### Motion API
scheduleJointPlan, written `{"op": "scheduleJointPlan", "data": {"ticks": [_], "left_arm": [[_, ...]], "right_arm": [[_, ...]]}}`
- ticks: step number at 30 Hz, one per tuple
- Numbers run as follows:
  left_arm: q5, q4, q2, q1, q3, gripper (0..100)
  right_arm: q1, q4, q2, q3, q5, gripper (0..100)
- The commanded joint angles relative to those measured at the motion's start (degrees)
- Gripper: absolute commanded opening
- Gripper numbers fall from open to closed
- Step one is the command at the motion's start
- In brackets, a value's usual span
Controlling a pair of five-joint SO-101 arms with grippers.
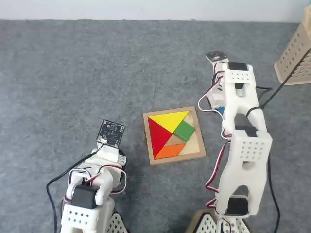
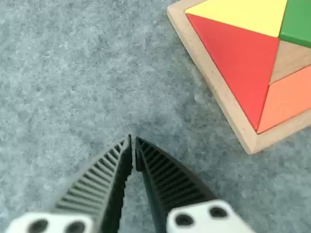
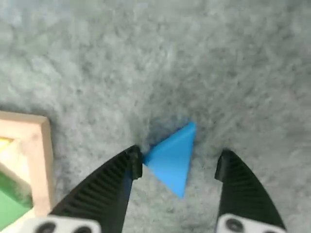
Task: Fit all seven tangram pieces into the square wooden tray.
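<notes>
The square wooden tray point(image 1: 200, 148) lies mid-table holding a yellow triangle point(image 1: 169, 120), a red triangle point(image 1: 159, 137), a green square point(image 1: 184, 130) and an orange piece point(image 1: 170, 151); bare wood shows along its right side. In the right wrist view a small blue triangle point(image 3: 171, 158) lies on the carpet between the fingers of my open right gripper point(image 3: 180, 162), one fingertip point(image 3: 133, 158) touching its corner; the tray's edge point(image 3: 41, 160) is beside it. The blue piece point(image 1: 220, 110) peeks out beneath the right arm just right of the tray. My left gripper point(image 2: 132, 141) is shut, empty, over carpet near the tray's corner point(image 2: 248, 143).
Grey carpet covers the table. A perforated tan stand point(image 1: 296, 56) is at the far right edge. The right arm's white body point(image 1: 243, 145) and cables stretch along the tray's right side. Open carpet lies left of and behind the tray.
</notes>
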Motion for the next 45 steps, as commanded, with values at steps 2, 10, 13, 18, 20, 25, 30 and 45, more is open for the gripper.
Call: {"op": "scheduleJointPlan", "data": {"ticks": [2,10,13,18,20,25,30,45], "left_arm": [[0.53,0.35,-1.14,-0.35,-1.01,1],[0.53,0.35,-1.14,-0.35,-1.01,1],[0.53,0.35,-1.14,-0.35,-1.01,1],[0.53,0.35,-1.14,-0.35,-1.01,1],[0.53,0.35,-1.14,-0.35,-1.01,1],[0.53,0.35,-1.14,-0.35,-1.01,1],[0.53,0.35,-1.14,-0.35,-1.01,1],[0.53,0.35,-1.14,-0.35,-1.01,1]], "right_arm": [[0.13,-0.48,-0.48,-2.81,-5.01,24.2],[0.04,-0.57,-0.40,-2.81,-9.14,24.1],[0.04,-0.57,-0.40,-2.81,-9.14,19.2],[0.04,-0.22,-0.40,-2.81,-9.05,9.8],[0.13,-0.04,-0.40,-2.81,-9.05,9.2],[0.13,1.19,-1.10,-2.81,-9.14,9.1],[-0.04,4.26,-5.49,-2.81,-9.05,9.1],[-12.53,2.68,-21.32,13.89,-14.42,9.1]]}}
